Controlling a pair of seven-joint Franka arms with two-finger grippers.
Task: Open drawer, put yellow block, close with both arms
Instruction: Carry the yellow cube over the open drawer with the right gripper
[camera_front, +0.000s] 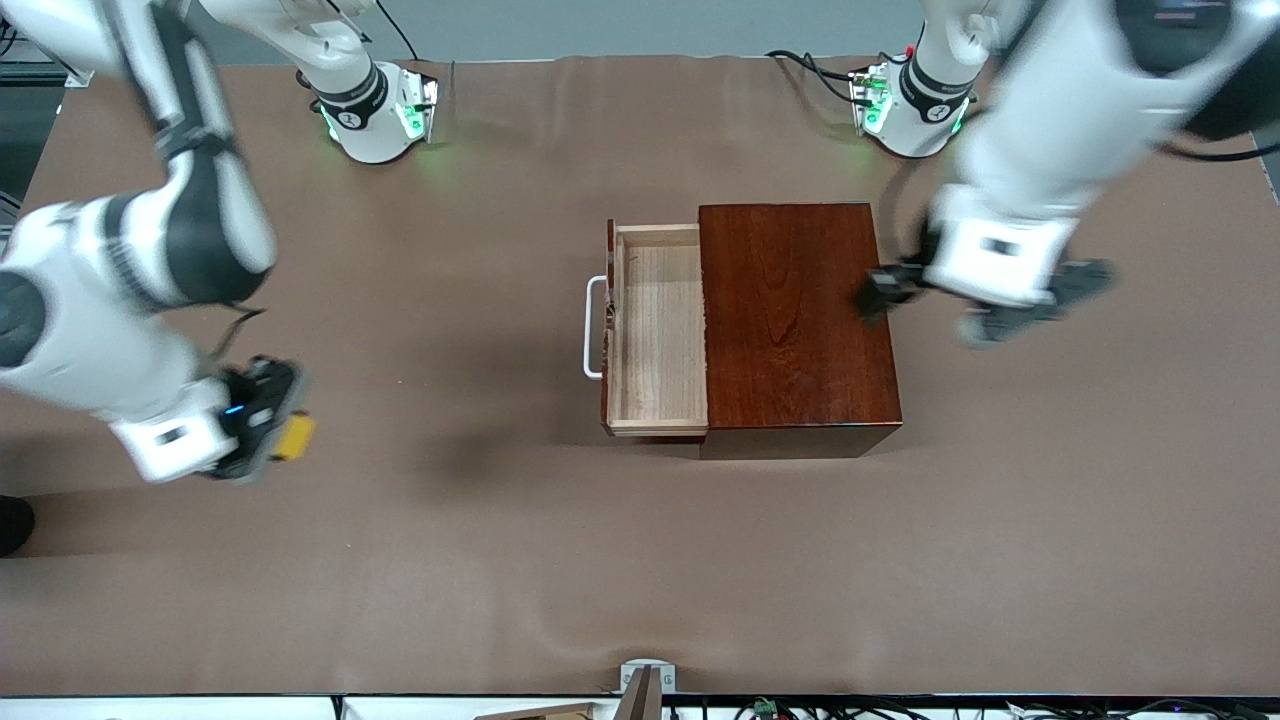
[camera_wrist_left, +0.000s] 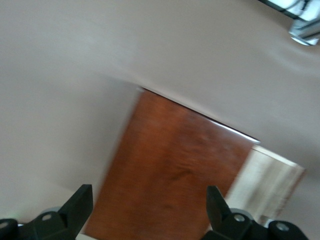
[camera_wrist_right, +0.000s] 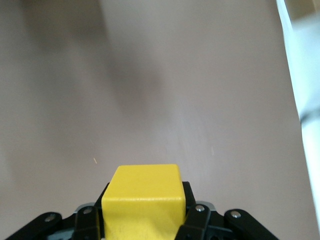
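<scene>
The dark mahogany box (camera_front: 790, 315) stands mid-table. Its drawer (camera_front: 655, 330) is pulled out toward the right arm's end, and the pale-wood tray is empty, with the white handle (camera_front: 594, 327) at its front. My right gripper (camera_front: 278, 436) is shut on the yellow block (camera_front: 296, 437) above bare table toward the right arm's end, apart from the drawer. The block is at the bottom of the right wrist view (camera_wrist_right: 144, 200). My left gripper (camera_front: 930, 310) is open and empty over the box's edge at the left arm's end. The left wrist view shows the box (camera_wrist_left: 175, 165) and the drawer (camera_wrist_left: 265, 185).
The two arm bases (camera_front: 375, 110) (camera_front: 910, 105) stand at the table's back edge, with cables beside the left arm's base. A small metal bracket (camera_front: 647, 680) sits at the table edge nearest the front camera. Brown tabletop surrounds the box.
</scene>
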